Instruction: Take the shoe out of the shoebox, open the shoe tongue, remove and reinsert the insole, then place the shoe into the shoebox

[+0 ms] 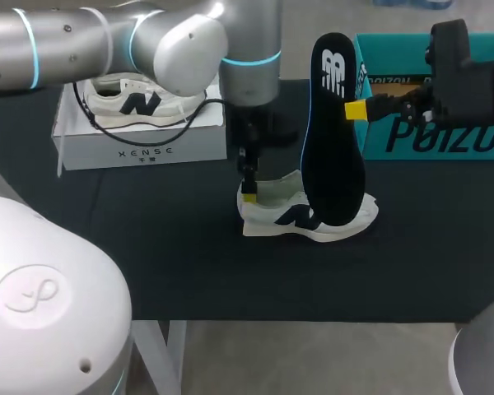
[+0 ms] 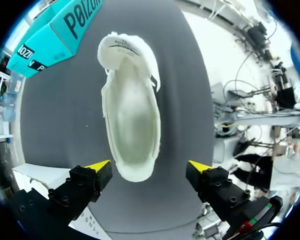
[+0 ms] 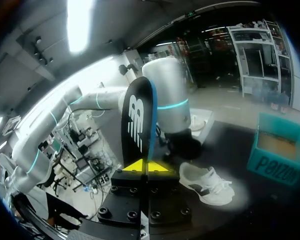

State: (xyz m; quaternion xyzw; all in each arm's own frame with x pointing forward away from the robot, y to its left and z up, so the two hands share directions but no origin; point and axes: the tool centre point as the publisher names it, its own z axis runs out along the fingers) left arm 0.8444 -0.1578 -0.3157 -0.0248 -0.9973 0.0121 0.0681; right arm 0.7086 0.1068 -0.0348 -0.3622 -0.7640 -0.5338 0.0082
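Observation:
A white shoe (image 1: 313, 220) with a dark logo lies on the black table, its cavity bare in the left wrist view (image 2: 132, 120). My left gripper (image 1: 249, 191) hangs just above the heel end, open, the heel between its fingertips (image 2: 149, 167) without touching them. A black insole (image 1: 333, 132) is held upright above the shoe, with my right gripper (image 1: 356, 109) shut on its edge. In the right wrist view the insole (image 3: 138, 125) rises from the closed tips of that gripper (image 3: 145, 166). The teal shoebox (image 1: 432, 136) stands at the back right.
A white box (image 1: 140, 152) at the back left carries a second white shoe (image 1: 136, 103) on top. The teal shoebox (image 2: 52, 30) lies beyond the shoe's toe in the left wrist view. Black cloth (image 1: 148, 263) covers the front of the table.

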